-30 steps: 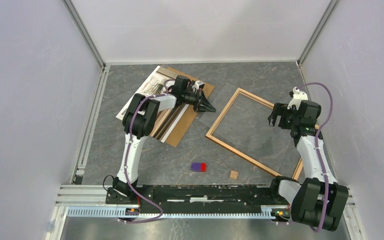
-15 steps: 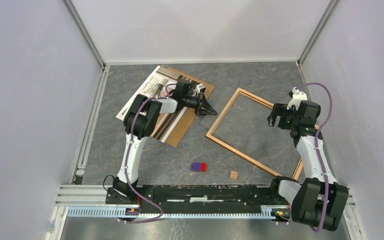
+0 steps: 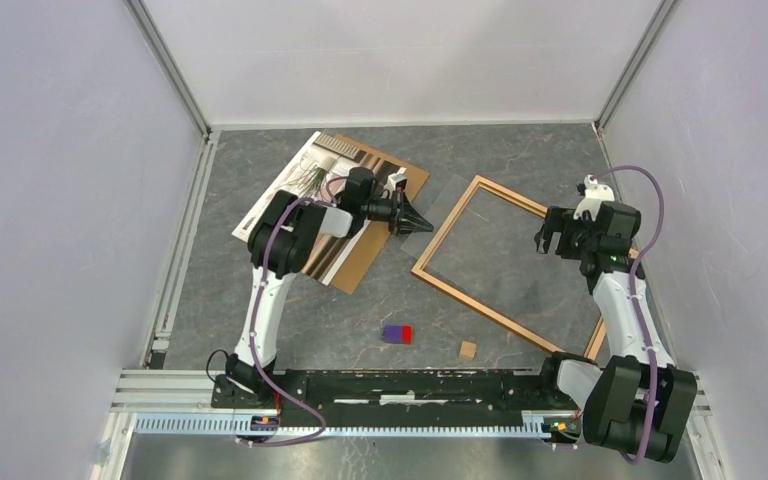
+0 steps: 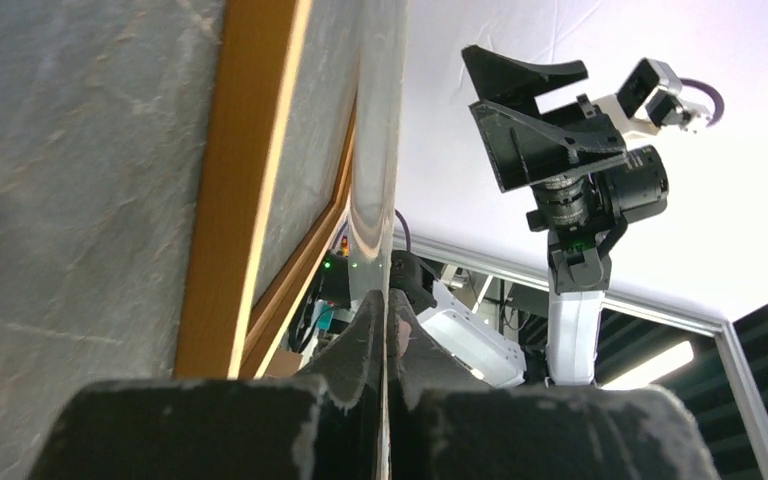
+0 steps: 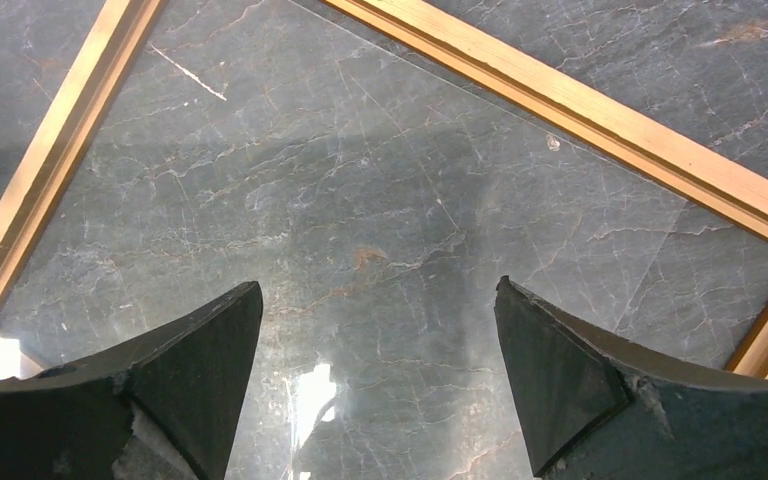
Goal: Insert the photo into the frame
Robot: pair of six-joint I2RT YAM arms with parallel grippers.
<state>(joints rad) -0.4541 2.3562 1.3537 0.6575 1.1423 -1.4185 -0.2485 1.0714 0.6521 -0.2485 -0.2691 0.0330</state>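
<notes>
A: Wooden, thin, likely light and stiff: the frame (image 3: 470,300), flat at right. And the photo (image 3: 305,170)?
B: Lies far left on the board (image 3: 415,180). Looks glossy, likely floppy; best pinched at its white edge.
A: Jaws?
B: Clamped on an edge of the clear sheet (image 4: 375,150), left gripper (image 3: 418,219); spread wide, empty, above the frame, right gripper (image 5: 375,290).

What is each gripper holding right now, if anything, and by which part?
The left gripper is shut on the clear sheet, pinching its edge. The right gripper hangs open above the frame, holding nothing.
</notes>
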